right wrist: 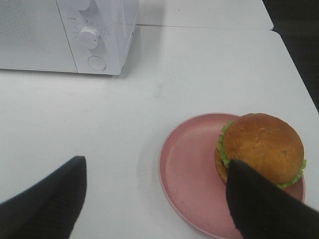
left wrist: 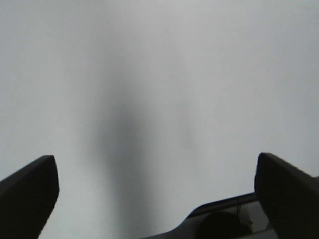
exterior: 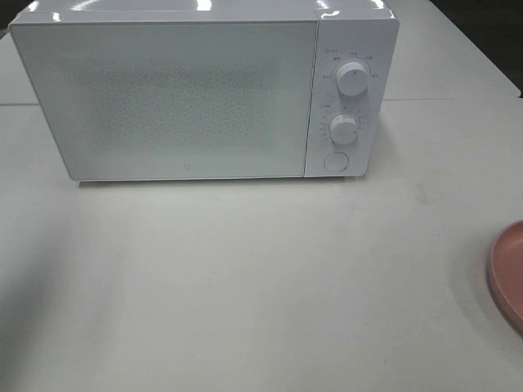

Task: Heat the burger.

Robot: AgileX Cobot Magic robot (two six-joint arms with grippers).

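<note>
A: Two things stand between you and a heated burger (right wrist: pixel 259 148): the microwave (exterior: pixel 188 94) door (exterior: pixel 163 98) is shut, and the burger sits on the pink plate (right wrist: pixel 192 174), well apart from the oven, to its right on the tabletop (exterior: pixel 245 278); which one do you take first?

B: I think the door; the left gripper (left wrist: pixel 154 189) has its jaws wide apart over bare tabletop and holds nothing, so you can use it for the door; I see no handle, only the round button (exterior: pixel 336 162) below the two dials (exterior: pixel 353 79), so probably you press there; press straight and gently, because the oven may slide on this smooth surface.

A: And the right gripper (right wrist: pixel 154 194)?

B: Its jaws are also apart and empty; one finger (right wrist: pixel 264 199) hides a part of the bun, but I cannot tell if it touches; when you grasp, center the jaws on the burger, come low around the sides of the bun, and close softly, or the layers may shift.

A: What about the place around?

B: The tabletop is white and plain, made of several tables pushed together, the seams show behind the oven; in the exterior view only the plate's edge shows at the right border; beyond the far corner it is dark.
</note>
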